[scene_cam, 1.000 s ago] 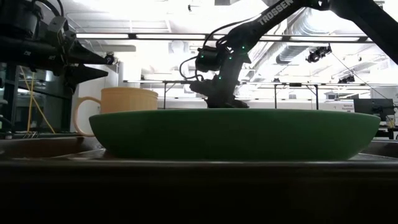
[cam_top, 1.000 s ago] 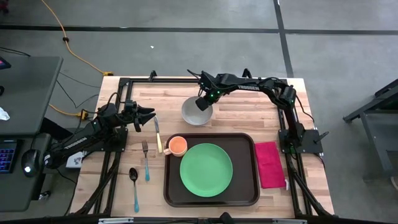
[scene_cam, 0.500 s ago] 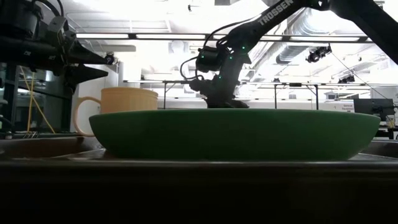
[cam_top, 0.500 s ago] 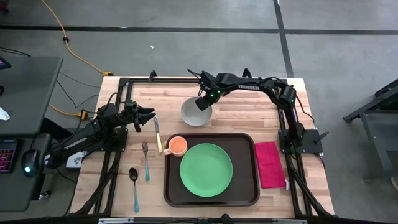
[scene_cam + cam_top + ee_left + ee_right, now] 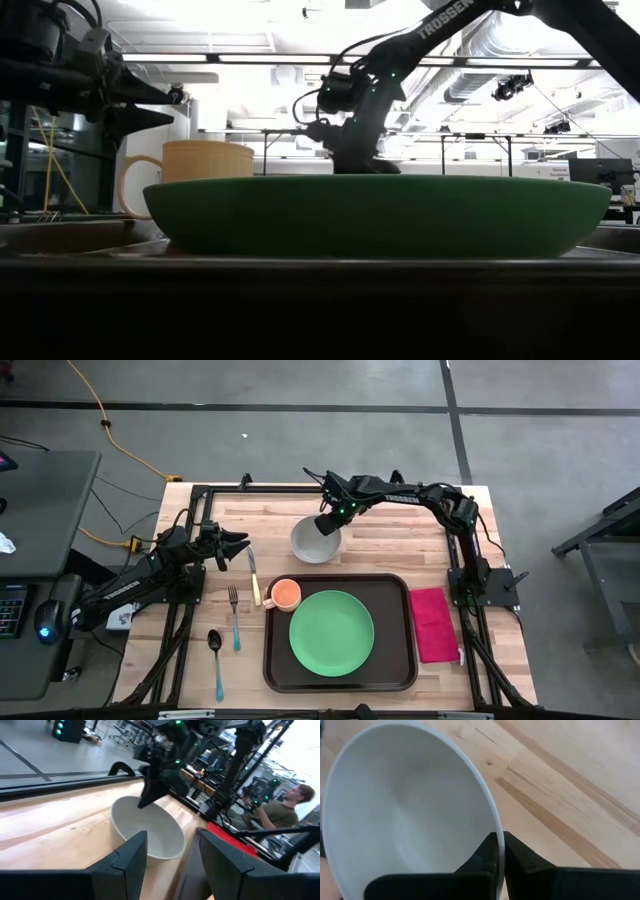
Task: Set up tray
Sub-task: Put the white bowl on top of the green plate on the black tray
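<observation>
High view shows my right tool (image 5: 329, 526) pinched on the rim of the white bowl (image 5: 315, 540), which sits on the tabletop (image 5: 400, 550) just behind the tray (image 5: 395, 660). The right wrist view confirms it: my two fingers (image 5: 492, 855) are closed with the bowl's thin edge between them, one inside and one outside.

Against the picture from a second ago, the bowl has slid a touch toward my left side, and in the low view my right arm stands slightly higher and a little further right. I judge that the carry of the bowl has only just begun; it has not yet come toward the tray.

The tray lies at the front middle of the tabletop, holding the green plate (image 5: 331, 632) and, at its back left corner, the orange cup (image 5: 285, 594). Neither has shifted.

My left tool (image 5: 240, 546) hangs over the left of the tabletop, near the knife (image 5: 254, 576), with its fingers (image 5: 127, 857) apart and nothing between them; it has not moved over the last second. The fork (image 5: 234, 616) and spoon (image 5: 216, 660) lie left of the tray, the magenta napkin (image 5: 432, 624) right of it, all as before.

So the setting is partly done: bowl, cutlery and perhaps napkin are left to place.
</observation>
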### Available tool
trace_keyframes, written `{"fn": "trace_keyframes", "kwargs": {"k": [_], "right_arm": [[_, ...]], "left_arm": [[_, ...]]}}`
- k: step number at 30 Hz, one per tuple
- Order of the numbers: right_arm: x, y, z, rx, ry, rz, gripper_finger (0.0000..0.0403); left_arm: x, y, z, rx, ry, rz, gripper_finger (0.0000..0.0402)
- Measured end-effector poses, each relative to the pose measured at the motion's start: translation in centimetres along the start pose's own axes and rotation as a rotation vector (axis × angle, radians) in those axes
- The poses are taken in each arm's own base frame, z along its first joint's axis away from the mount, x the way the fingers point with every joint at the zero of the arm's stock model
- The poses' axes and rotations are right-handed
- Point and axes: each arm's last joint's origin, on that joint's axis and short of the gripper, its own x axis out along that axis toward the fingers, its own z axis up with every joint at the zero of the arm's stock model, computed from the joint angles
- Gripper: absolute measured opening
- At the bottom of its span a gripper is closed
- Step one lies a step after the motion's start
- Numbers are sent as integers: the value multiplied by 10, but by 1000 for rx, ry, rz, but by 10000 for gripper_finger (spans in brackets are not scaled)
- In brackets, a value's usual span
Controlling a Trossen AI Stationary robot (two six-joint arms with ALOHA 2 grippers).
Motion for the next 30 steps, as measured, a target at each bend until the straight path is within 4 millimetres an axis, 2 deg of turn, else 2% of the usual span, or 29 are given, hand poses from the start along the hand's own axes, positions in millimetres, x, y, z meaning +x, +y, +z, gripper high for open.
{"fn": "trace_keyframes", "kwargs": {"k": [11, 30], "right_arm": [[-33, 2, 4, 38, -68, 32, 0], [-39, 4, 3, 43, -71, 45, 0]], "left_arm": [[0, 1, 0, 1, -12, 25, 211], [0, 1, 0, 2, -14, 28, 211]]}}
